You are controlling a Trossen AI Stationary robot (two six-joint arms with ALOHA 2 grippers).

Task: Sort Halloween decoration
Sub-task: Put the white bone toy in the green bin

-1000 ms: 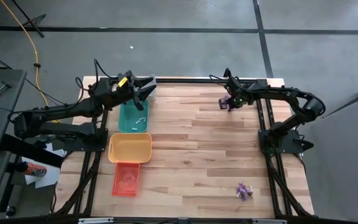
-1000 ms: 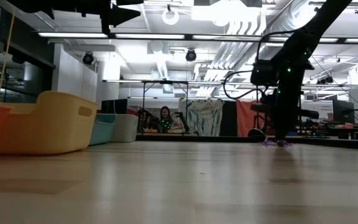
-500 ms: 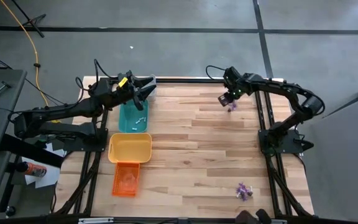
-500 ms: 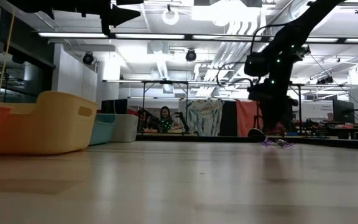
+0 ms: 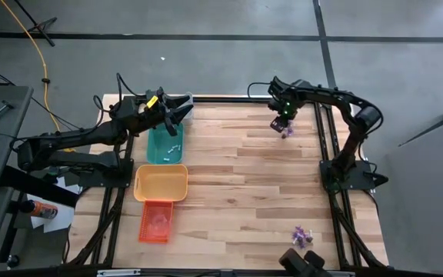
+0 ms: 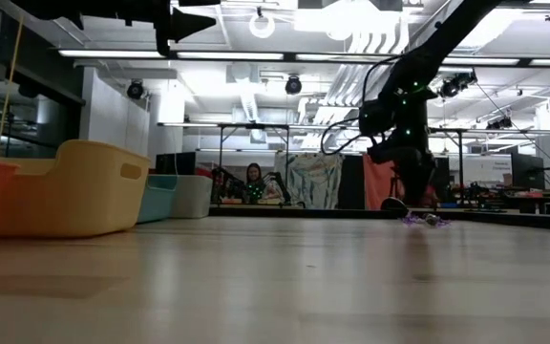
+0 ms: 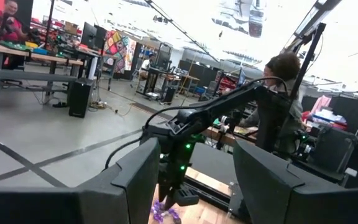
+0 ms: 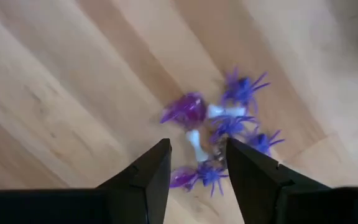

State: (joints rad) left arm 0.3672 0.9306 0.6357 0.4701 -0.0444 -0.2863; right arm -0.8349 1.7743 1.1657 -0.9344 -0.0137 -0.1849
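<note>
Hovering spread above purple trinkets (image 8: 219, 134) on the plank table (image 5: 237, 192), the right end effector (image 8: 197, 174) grips nothing.

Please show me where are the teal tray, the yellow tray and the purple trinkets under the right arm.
teal tray (image 5: 164, 146): high view, its floor.
yellow tray (image 5: 161, 185): high view, its floor.
purple trinkets (image 8: 224, 130): right wrist view, cluster's middle.

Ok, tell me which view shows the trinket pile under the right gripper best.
The right wrist view: the purple and whitish trinket pile fills it, each piece distinct. The high view and low view show a purple speck; the left wrist view only a glimpse.
</note>
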